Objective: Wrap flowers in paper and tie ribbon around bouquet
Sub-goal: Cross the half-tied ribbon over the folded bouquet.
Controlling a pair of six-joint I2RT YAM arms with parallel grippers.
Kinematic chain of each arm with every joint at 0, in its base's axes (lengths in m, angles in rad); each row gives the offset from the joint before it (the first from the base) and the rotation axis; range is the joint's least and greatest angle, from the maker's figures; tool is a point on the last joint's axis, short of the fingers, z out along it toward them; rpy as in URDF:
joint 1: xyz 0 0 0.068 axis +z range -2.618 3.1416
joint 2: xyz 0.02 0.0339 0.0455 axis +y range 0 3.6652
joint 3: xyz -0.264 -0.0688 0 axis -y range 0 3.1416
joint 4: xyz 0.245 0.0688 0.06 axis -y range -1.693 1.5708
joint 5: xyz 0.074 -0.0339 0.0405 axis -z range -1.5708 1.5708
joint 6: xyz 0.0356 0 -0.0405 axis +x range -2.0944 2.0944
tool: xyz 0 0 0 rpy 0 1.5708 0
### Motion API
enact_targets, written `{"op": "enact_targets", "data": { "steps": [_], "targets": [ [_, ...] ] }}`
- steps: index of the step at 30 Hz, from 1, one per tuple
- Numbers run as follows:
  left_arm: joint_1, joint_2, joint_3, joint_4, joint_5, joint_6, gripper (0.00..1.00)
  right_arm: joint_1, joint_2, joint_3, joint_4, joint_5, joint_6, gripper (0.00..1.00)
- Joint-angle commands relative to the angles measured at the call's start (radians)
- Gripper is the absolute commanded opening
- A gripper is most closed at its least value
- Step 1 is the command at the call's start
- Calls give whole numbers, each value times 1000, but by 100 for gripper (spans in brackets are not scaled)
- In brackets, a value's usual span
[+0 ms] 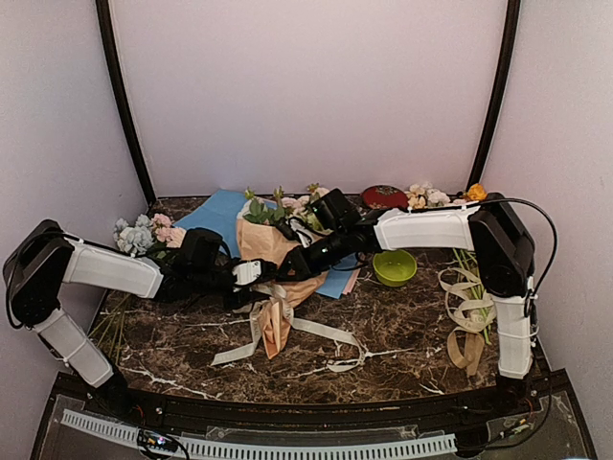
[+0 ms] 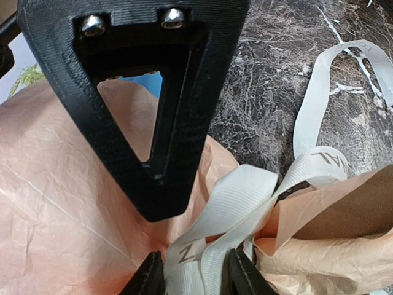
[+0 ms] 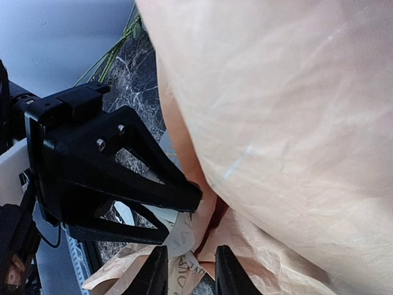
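Dark marble table (image 1: 402, 335), pale walls (image 1: 306, 96) behind; we see bouquet (image 1: 261, 241) lying at centre of top view; flowers (image 1: 273, 209) toward upper edge; paper (image 3: 288, 110) cone narrowing toward lower edge; ribbon (image 2: 245, 190) looped at neck, tails trailing; left gripper (image 2: 193, 278) fingers straddle ribbon, we cannot tell whether clamped; right gripper (image 3: 190, 273) fingers parted, lettered ribbon loose between.

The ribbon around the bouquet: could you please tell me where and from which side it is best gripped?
I'd take a free tail of the ribbon where it lies flat on the table, clear of the bouquet, coming from above with jaws across its narrow width.
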Motion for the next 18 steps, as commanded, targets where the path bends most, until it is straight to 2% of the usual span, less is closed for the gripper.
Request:
{"op": "enact_targets", "data": {
  "steps": [1,5,9,18],
  "targets": [
    [3,7,19,-12,2,-6,39,0,7,21,-3,45,9,26],
    [3,-19,12,-9,-12,-12,44,1,13,12,-36,78,-1,23],
    [4,-68,15,-50,25,-1,52,5,28,20,-40,31,-25,19],
    [22,-80,60,-213,97,18,58,18,48,48,-65,-16,-64,18]
  ]
}}
